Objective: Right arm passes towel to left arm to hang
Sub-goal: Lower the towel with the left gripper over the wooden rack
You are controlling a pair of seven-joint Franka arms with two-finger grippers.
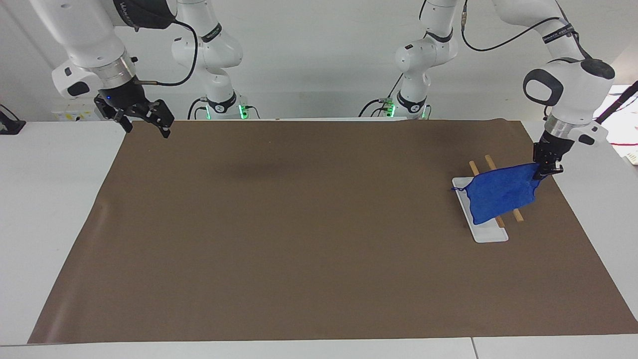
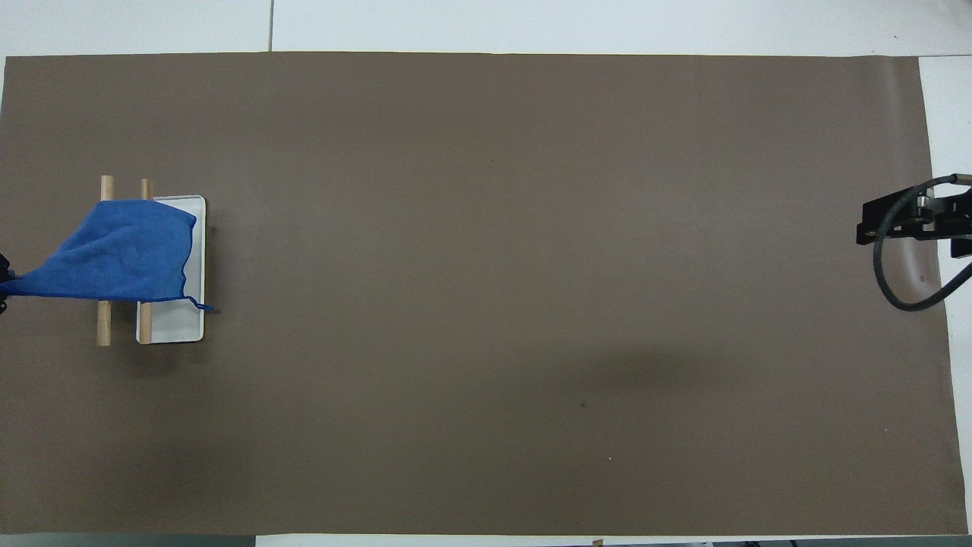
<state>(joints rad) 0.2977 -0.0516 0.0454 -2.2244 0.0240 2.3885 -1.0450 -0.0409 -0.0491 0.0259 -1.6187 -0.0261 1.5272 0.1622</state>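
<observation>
The blue towel hangs across two wooden rods toward the left arm's end of the table. Its lower edge droops over the white tray. My left gripper is shut on the towel's upper corner, well above the mat beside the rods. The towel's thin loop sticks out at the other corner. In the overhead view the towel covers the middle of the rods and part of the tray. My right gripper is open and empty, raised over the middle of the mat's edge at the right arm's end.
A brown mat covers most of the white table. The right gripper with its black cable loop shows at the edge of the overhead view. Both arm bases stand at the robots' end.
</observation>
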